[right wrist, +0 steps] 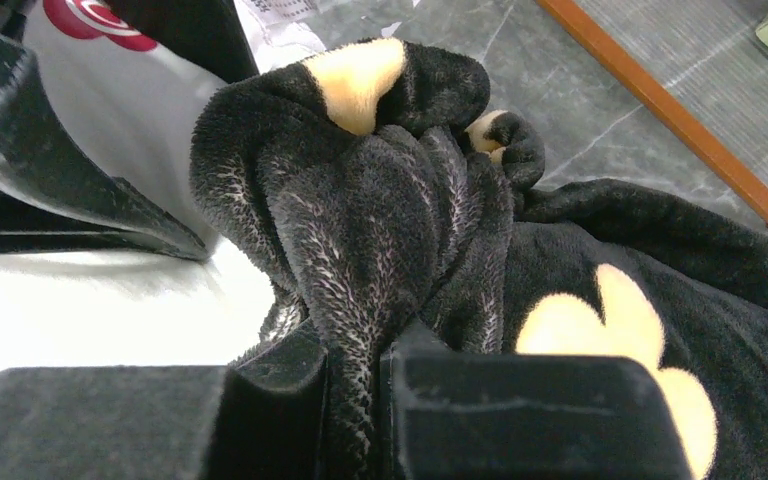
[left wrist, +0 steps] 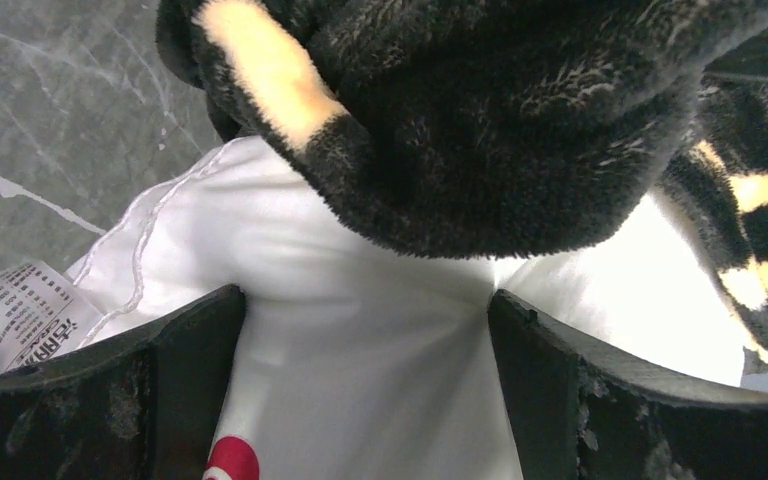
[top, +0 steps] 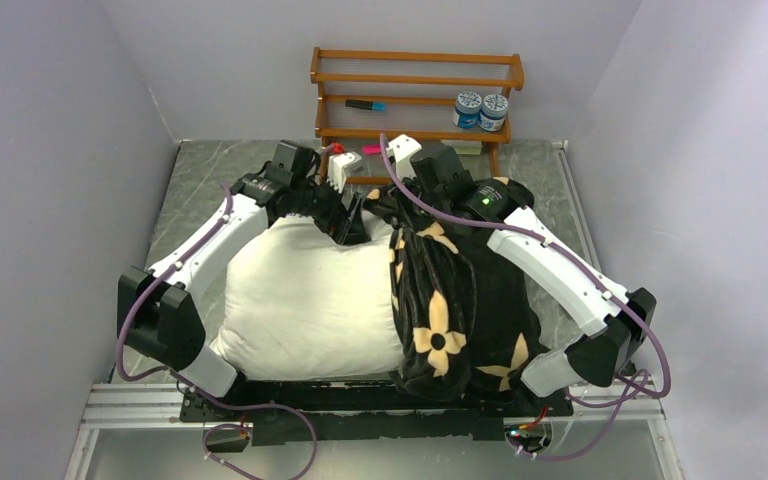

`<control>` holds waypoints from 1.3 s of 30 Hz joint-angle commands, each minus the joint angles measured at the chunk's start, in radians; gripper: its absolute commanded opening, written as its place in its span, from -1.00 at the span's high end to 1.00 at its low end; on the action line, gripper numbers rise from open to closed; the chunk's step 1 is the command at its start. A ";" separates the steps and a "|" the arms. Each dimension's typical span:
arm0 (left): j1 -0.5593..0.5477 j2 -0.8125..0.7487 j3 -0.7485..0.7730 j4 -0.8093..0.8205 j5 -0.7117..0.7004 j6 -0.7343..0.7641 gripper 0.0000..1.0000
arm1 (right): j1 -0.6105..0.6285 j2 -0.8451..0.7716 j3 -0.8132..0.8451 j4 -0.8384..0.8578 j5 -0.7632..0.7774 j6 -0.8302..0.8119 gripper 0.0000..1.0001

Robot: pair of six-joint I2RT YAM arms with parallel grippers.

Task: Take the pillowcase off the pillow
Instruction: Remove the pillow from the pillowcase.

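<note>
The white pillow [top: 310,300] lies across the table, its left half bare. The black flowered pillowcase [top: 460,310] is bunched over its right half. At the pillow's far edge my left gripper [top: 352,226] stands open, its two fingers [left wrist: 190,380] wide apart astride the white pillow [left wrist: 370,350], pressing on it. The red logo [left wrist: 232,462] and the printed tag [left wrist: 15,310] show close by. The pillowcase's plush edge [left wrist: 460,120] hangs just beyond those fingers. My right gripper [right wrist: 360,370] is shut on a bunched fold of the pillowcase [right wrist: 380,200], close beside the left gripper.
A wooden rack [top: 415,95] stands at the back wall with two jars [top: 481,108] and a marker [top: 365,104]; its lower rail [right wrist: 680,110] is close behind the right gripper. Grey walls close in on both sides. The marble tabletop [left wrist: 50,110] shows beyond the pillow.
</note>
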 commanded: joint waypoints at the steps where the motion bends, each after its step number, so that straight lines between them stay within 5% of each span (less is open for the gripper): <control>1: -0.062 -0.021 -0.034 -0.039 0.074 0.050 -0.90 | 0.002 -0.063 0.040 0.160 -0.004 0.012 1.00; 5: -0.075 -0.023 -0.032 -0.035 0.057 0.037 -0.50 | 0.002 -0.062 0.040 0.163 0.026 0.009 1.00; 8: -0.075 -0.037 -0.007 -0.051 0.016 0.036 0.42 | 0.002 -0.067 0.036 0.156 0.084 -0.002 1.00; 10: -0.075 -0.050 0.009 -0.064 -0.027 0.035 0.85 | 0.001 -0.070 0.036 0.151 0.134 -0.003 1.00; 24: -0.013 -0.225 0.045 -0.182 -0.384 -0.051 0.90 | -0.082 -0.054 0.097 0.107 0.337 -0.053 1.00; 39: 0.031 -0.390 -0.013 -0.325 -0.648 -0.120 0.90 | -0.247 0.046 0.284 0.070 0.312 -0.054 1.00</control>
